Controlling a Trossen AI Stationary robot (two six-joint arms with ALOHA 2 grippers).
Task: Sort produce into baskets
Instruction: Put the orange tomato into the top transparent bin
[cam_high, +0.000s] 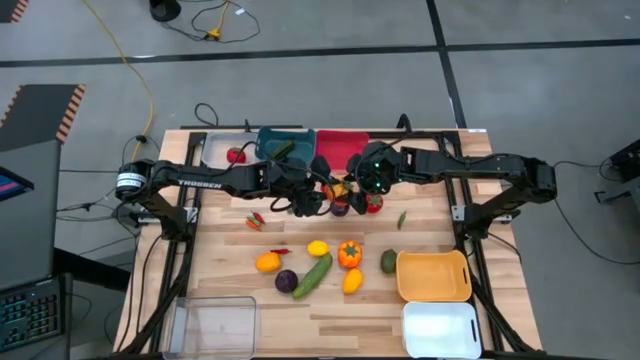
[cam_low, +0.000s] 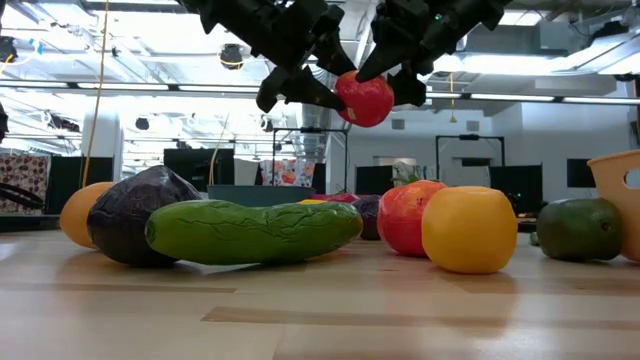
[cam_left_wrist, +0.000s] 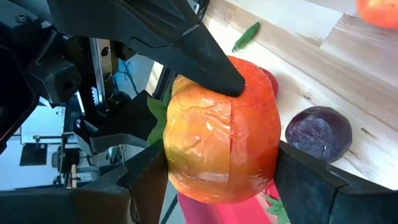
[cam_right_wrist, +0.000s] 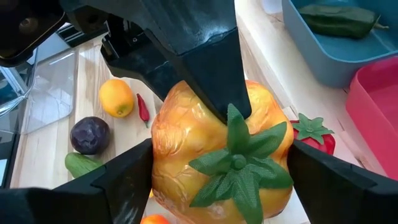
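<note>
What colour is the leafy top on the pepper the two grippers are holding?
Green, on a yellow-orange toy pepper; its leafy top shows best in the right wrist view.

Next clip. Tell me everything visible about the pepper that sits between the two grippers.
The bell pepper is a glossy, wrinkled toy. Its skin is yellow-orange, shading to red on one side, with a green fabric-like leafy stem cap. It looks whole and undamaged. It hangs in the air above the wooden table, near the far baskets. The left gripper clamps it from two sides and the right gripper flanks it crosswise, each pair of fingers pressed against its skin. Nothing else touches it.
</note>
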